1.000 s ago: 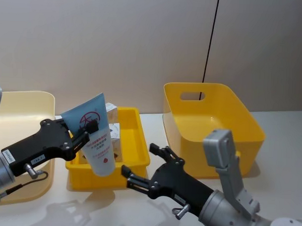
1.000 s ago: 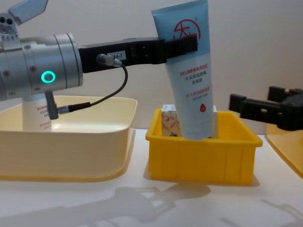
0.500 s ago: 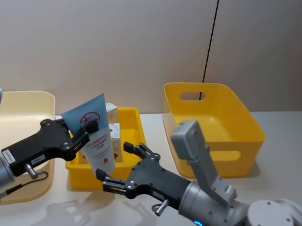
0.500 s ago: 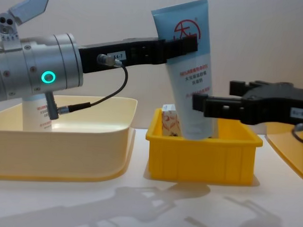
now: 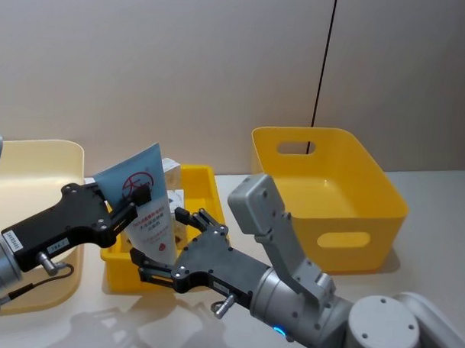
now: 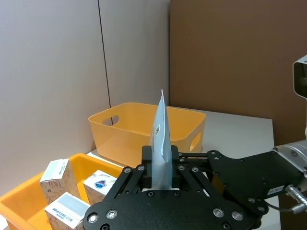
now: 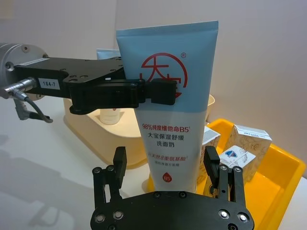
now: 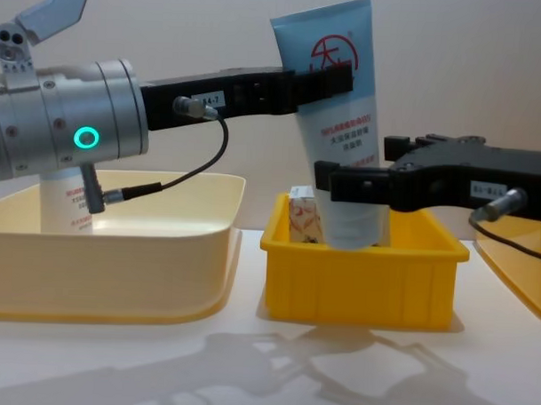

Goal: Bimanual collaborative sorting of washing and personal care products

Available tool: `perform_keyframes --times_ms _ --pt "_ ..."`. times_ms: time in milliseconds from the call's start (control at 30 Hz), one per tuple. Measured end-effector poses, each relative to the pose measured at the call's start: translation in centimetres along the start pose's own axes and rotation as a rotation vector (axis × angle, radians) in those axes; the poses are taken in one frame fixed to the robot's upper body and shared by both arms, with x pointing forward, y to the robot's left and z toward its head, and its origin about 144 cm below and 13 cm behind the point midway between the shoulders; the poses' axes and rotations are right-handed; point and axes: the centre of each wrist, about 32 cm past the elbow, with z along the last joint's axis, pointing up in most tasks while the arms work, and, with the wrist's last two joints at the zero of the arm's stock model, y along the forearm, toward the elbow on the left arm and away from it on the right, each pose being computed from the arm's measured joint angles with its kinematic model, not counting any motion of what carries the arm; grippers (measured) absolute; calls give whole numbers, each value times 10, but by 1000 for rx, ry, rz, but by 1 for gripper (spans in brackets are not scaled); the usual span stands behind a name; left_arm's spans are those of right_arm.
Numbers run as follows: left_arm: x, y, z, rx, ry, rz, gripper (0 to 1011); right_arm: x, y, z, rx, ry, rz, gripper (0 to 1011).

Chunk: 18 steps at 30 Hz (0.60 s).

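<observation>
Left end effector clamps a blue-and-white squeeze tube, cap end in mid-air by the small yellow bin. Right end effector, spread wide, flanks the tube there.

Black left tool, silver wrist

**Smooth plastic, matt black jaws**

The pale blue-and-white squeeze tube pinched in the left gripper is smooth, soft plastic with a satin sheen (its red print lies flat). That gripper and the right gripper, its jaws apart on either side of the tube's lower end, are matt black. Below the jaws, the small yellow tray is glossy moulded plastic. The beige swirl-printed cartons in it look like matt card. The silver left wrist housing looks like brushed metal.
</observation>
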Motion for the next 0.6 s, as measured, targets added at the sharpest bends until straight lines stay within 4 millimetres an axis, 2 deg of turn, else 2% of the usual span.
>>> perform_keyframes --times_ms 600 --pt "0 0 0 0 0 0 202 -2 25 -3 -24 -28 -30 1001"
